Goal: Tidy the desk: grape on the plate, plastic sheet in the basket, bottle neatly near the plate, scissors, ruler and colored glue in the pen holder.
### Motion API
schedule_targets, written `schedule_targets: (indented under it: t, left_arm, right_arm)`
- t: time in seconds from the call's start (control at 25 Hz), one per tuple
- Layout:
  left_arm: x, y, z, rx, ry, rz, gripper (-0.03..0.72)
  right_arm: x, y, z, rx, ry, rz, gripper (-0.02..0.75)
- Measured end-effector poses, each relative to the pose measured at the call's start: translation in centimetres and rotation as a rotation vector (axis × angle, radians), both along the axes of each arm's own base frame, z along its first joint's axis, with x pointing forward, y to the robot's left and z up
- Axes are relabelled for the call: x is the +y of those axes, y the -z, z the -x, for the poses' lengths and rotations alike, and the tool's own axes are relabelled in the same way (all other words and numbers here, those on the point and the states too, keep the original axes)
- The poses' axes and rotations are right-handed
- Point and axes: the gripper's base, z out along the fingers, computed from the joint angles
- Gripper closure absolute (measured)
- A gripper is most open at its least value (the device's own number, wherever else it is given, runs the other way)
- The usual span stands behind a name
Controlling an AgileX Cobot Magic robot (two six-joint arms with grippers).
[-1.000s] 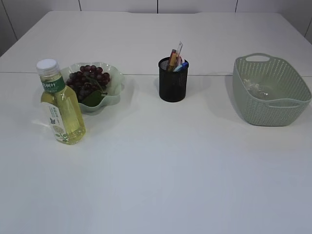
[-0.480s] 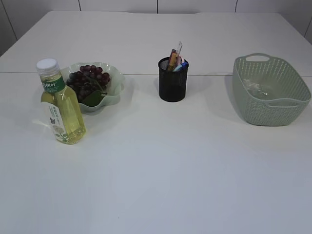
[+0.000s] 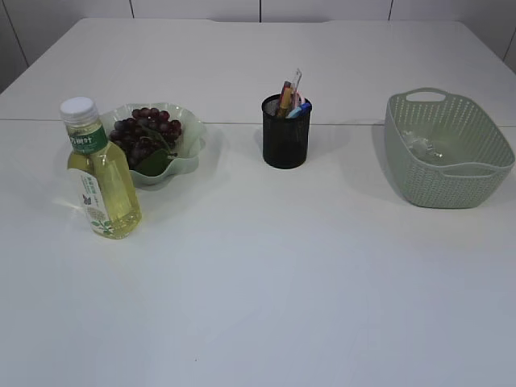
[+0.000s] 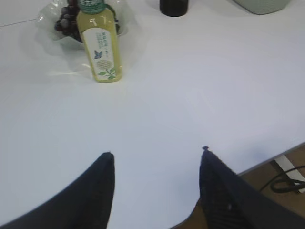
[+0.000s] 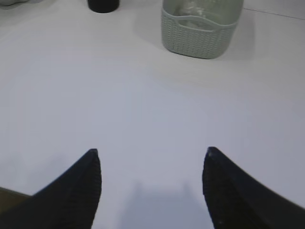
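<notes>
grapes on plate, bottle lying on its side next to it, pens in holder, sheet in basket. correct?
One error: the bottle stands upright, cap up, in front of the plate, as the exterior view shows. The rest holds: grapes on the plate, items in the pen holder, clear sheet in the basket.

Dark purple grapes [image 3: 145,135] fill the pale green plate [image 3: 190,153]. The upright bottle [image 3: 100,173] of yellow drink stands at the plate's 7 o'clock, just beside it. The black mesh pen holder [image 3: 285,133] holds upright items. A clear plastic sheet [image 3: 425,148] lies in the green basket [image 3: 448,181].
</notes>
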Motion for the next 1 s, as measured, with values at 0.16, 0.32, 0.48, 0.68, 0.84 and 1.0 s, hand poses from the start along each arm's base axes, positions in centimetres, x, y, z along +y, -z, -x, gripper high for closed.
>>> schedule_targets:
  t: [0.16, 0.32, 0.48, 0.68, 0.84, 1.0]
  left_arm:
    - [-0.15, 0.0, -0.07, 0.0, -0.138, 0.0, 0.275]
    - [-0.25, 0.0, -0.14, 0.0, -0.241, 0.0, 0.288]
    - [-0.31, 0.0, -0.19, 0.0, -0.303, 0.0, 0.294]
    - [-0.33, 0.0, -0.2, 0.0, -0.319, 0.0, 0.294]
    - [-0.33, 0.0, -0.2, 0.0, -0.319, 0.0, 0.294]
    - [-0.33, 0.0, -0.2, 0.0, -0.319, 0.0, 0.305]
  right_arm:
    - [0.14, 0.0, -0.01, 0.0, 0.114, 0.0, 0.218]
    - [0.2, 0.0, -0.02, 0.0, 0.176, 0.001, 0.218]
    - [0.2, 0.0, -0.02, 0.0, 0.185, 0.003, 0.218]
    - [0.2, 0.0, -0.02, 0.0, 0.185, 0.003, 0.218]
    - [0.2, 0.0, -0.02, 0.0, 0.185, 0.003, 0.218]
    - [0.2, 0.0, -0.02, 0.0, 0.185, 0.003, 0.218]
